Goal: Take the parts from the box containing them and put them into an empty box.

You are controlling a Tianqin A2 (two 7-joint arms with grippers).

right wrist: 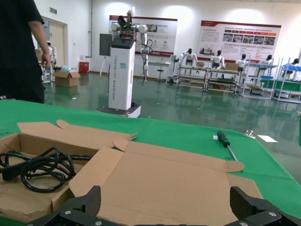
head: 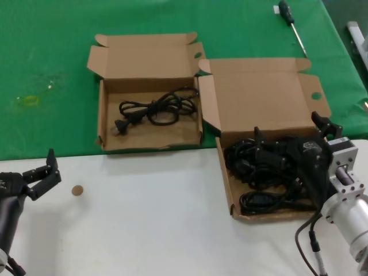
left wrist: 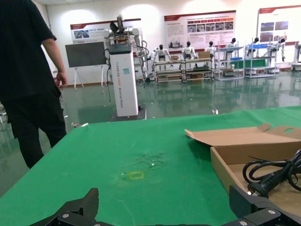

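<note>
Larger box (head: 261, 98) of black cables (head: 259, 172), right gripper (head: 293, 150) open above them, left gripper (head: 40, 175) idle.

My left gripper (head: 43, 172) is parked low on my left side, fingers spread apart and holding nothing, black wrist angling back toward the body. My right arm is reaching forward on the other side, its silver wrist section (head: 348, 210) tilted up and in, with the right gripper (head: 287, 150) pointed forward and its black fingers wide open, nothing between them.
</note>
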